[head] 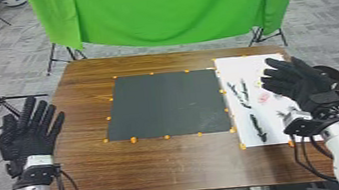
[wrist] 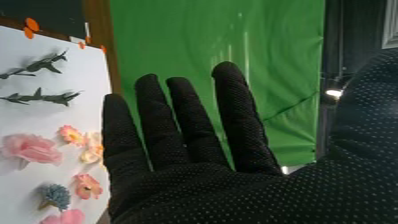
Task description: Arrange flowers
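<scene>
Nearest the camera, the right hand [head: 303,84] is fully open and holds nothing, poised above the right part of the white sheet [head: 233,66]; in the right wrist view the fingers of the same right hand [wrist: 191,192] extend straight, slightly apart, with the thumb spread wide. The left hand [head: 27,139] is likewise open, fingers straight and fanned, grasping nothing, at the left edge of the wooden table [head: 155,169]. Immediately left of the right hand, the flowers lie loose on the sheet: a large pink bloom [wrist: 31,148], a blue-grey flower head [wrist: 56,196], a second pink bloom [wrist: 67,218] and small peach and coral blossoms [wrist: 88,187]. Farther left of the right hand, dark green leafy stems [head: 257,127] lie on the same sheet, one of them closer to the robot than the hand. Left of these stems, between the two hands, a dark square mat [head: 169,103] lies flat, with orange markers [head: 133,139] around its border. Past both hands and the table's far edge, a green cloth [head: 167,13] hangs in front of grey carpet [head: 18,42].
</scene>
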### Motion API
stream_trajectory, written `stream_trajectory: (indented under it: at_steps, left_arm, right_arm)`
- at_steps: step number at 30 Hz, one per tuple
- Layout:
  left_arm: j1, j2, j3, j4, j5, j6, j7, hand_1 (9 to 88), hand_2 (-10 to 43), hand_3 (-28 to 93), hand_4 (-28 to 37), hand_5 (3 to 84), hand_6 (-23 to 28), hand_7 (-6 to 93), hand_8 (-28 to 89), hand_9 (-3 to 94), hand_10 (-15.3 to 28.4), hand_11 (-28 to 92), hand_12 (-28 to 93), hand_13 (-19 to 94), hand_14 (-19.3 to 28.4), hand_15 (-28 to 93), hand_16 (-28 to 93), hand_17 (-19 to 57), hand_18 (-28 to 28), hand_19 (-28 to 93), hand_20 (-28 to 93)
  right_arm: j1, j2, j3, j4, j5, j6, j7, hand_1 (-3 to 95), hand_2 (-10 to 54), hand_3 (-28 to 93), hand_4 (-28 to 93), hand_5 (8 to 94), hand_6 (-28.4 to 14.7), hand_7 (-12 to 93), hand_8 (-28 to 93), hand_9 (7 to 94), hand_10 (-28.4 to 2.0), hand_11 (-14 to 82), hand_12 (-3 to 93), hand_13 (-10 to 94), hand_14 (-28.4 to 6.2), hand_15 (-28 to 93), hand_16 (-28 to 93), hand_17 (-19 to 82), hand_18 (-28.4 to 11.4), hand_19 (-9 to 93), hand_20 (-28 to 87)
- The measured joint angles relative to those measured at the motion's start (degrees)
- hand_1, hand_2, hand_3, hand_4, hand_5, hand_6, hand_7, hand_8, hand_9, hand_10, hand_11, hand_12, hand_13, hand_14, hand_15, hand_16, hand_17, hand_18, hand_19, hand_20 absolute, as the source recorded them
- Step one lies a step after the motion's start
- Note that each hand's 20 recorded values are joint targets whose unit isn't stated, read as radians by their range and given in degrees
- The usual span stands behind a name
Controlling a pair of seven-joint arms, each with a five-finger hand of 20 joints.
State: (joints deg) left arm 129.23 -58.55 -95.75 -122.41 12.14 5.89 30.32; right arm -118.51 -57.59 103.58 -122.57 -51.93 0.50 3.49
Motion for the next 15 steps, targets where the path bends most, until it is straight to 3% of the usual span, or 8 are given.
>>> stream_trajectory:
  at_steps: [7,11,15]
  left_arm:
    - [0.4,-0.03,-0.09,-0.11,-0.07,0.27,0.11,23.0,17.1,67,-28.3,36.7,6.5,3.2,-7,25.5,12.2,12,4,15,9.4,16,-9,-4.4,9.1,24,7]
    - [0.6,-0.04,-0.1,-0.2,-0.21,0.64,0.14,23.2,17.1,68,-28.3,38.1,7.0,4.4,-6,26.0,12.5,12,5,15,9.5,16,-9,-4.4,9.3,25,7]
    - [0.8,-0.04,-0.19,-0.52,-0.54,1.57,0.2,23.1,17.2,68,-28.3,38.5,7.4,4.9,-6,26.4,12.6,13,5,15,9.8,17,-8,-4.4,9.5,25,7]
  right_arm:
    - [0.0,-0.6,0.5,0.0,5.0,-0.4,0.7,10.8,0.1,81,-26,47.3,-2.8,14,-10,44.1,-14.7,5.3,12.4,37,-14.9,12,16,15,-17.3,19,19]
    - [0.0,-0.8,1.0,-0.3,2.3,-0.7,2.1,18.1,1.9,80,-26,50.6,-3.5,16,-11,49.4,-14.7,8.5,13.2,45,-15.2,15,18,16,-19.0,28,21]
    - [0.2,-0.4,0.2,-3.9,-10.4,2.5,11.7,21.7,-1.3,80,-26,52.8,-3.8,17,-12,52.4,-14.8,10.8,12.5,49,-15.8,16,18,16,-20.1,35,20]
